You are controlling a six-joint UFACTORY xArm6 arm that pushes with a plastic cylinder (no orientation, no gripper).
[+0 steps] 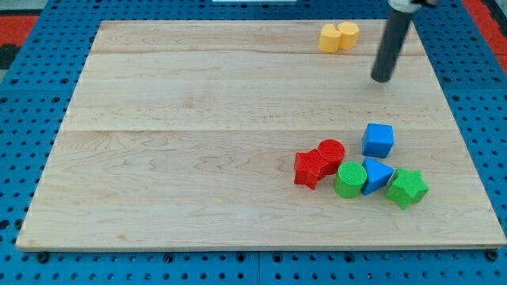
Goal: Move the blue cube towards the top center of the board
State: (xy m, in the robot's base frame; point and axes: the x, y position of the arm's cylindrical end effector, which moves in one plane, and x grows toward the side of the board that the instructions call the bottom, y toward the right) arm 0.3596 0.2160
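Camera view showed, nearest, a green star (pixel 407 188), blue triangle (pixel 377 174), green cylinder (pixel 348 180) and red blocks (pixel 319 161) clustered on the surface (pixel 198 119). Just beyond sat the blue cube (pixel 378 140). Farther, my tip (pixel 383 79) was moving, apart and beyond it, likely needing to circle below. No grasping end effector, no writing.

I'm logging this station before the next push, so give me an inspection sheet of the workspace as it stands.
Surface: pale wooden board, flat, on a blue pegboard.
Job's things: blue cube at the view's right, below mid-height, right up against the blue triangular block.
Clutter: red star touching red cylinder; green cylinder, blue triangular block and green star in a row; two yellow blocks touching near the view's top.
Grippers: none; my tip is moving beyond the blue cube, well clear of it.
Cables: nothing seen.
Surroundings: red patches at the top corners.
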